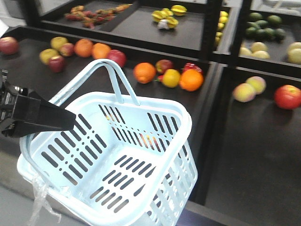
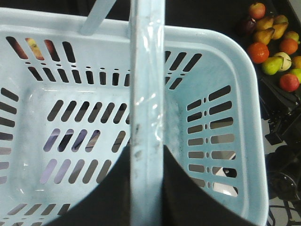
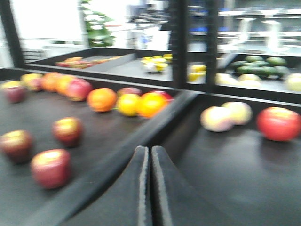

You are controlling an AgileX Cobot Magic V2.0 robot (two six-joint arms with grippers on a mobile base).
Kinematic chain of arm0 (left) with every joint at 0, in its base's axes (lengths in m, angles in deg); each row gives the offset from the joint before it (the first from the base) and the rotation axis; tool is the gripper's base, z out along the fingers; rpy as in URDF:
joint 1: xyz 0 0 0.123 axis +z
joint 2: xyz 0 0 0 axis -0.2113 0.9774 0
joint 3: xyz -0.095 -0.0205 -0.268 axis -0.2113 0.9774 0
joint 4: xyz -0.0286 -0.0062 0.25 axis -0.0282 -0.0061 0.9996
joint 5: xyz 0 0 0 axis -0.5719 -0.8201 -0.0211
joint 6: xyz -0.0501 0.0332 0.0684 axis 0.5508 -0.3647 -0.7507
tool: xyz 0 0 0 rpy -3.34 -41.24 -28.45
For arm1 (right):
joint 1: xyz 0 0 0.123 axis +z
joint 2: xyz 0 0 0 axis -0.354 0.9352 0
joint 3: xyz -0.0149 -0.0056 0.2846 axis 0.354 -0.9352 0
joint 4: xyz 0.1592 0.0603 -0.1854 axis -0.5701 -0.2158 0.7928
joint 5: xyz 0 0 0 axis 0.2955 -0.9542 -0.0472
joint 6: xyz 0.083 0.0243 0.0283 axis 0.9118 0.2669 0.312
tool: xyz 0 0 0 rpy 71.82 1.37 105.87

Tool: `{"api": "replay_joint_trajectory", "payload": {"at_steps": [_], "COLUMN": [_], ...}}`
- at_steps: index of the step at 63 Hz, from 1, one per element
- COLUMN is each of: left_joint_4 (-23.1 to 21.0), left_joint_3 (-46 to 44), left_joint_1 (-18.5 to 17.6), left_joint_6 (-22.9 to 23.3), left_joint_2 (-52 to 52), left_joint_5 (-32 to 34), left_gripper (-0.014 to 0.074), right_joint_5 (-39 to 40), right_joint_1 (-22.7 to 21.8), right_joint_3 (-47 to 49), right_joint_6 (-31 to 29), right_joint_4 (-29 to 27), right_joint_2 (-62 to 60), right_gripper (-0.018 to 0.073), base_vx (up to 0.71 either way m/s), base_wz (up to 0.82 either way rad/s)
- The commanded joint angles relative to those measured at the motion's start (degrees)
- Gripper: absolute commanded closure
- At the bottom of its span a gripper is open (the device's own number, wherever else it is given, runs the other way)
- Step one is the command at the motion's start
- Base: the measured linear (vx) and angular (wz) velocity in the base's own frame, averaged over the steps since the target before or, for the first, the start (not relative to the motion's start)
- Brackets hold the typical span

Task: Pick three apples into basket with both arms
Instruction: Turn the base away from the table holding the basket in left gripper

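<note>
Success is hinging on the right gripper [image 3: 149,157], hovering pressed together and empty, spreading wide over the apples [image 3: 51,167] lying nearby on the shelf [image 3: 103,139], while the left gripper [image 2: 146,160] is pinching the handle [image 2: 146,70] of the empty basket [image 2: 247,103], steadying it.

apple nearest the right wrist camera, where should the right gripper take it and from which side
Across the widest middle of the apple, coming down from above: it seems to sit upright, yellowish stem end up, with bare shelf all round. The right gripper is shut, so open it first.
</note>
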Motion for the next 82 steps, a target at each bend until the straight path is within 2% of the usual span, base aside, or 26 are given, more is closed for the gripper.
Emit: {"api": "replay_joint_trajectory", "payload": {"at_steps": [1, 82], "left_joint_4": [-3.9, -3.9], "left_joint_3": [-1.6, -1.6], "left_joint_1": [-0.1, -0.1], "left_joint_6": [0.4, 0.4], "left_joint_2": [-1.3, -1.3], "left_joint_5": [3.2, 3.2], "left_gripper": [0.0604, 0.0604], "right_joint_5": [4.0, 4.0], "right_joint_1": [-0.3, -0.3], "right_joint_3": [-0.8, -0.8], "right_joint_6": [-0.5, -0.5], "right_joint_4": [0.6, 0.6], "right_joint_2": [-0.6, -0.6], "right_gripper": [0.0561, 0.0561], "base_vx": [-0.16, -0.17], "base_wz": [0.61, 0.63]}}
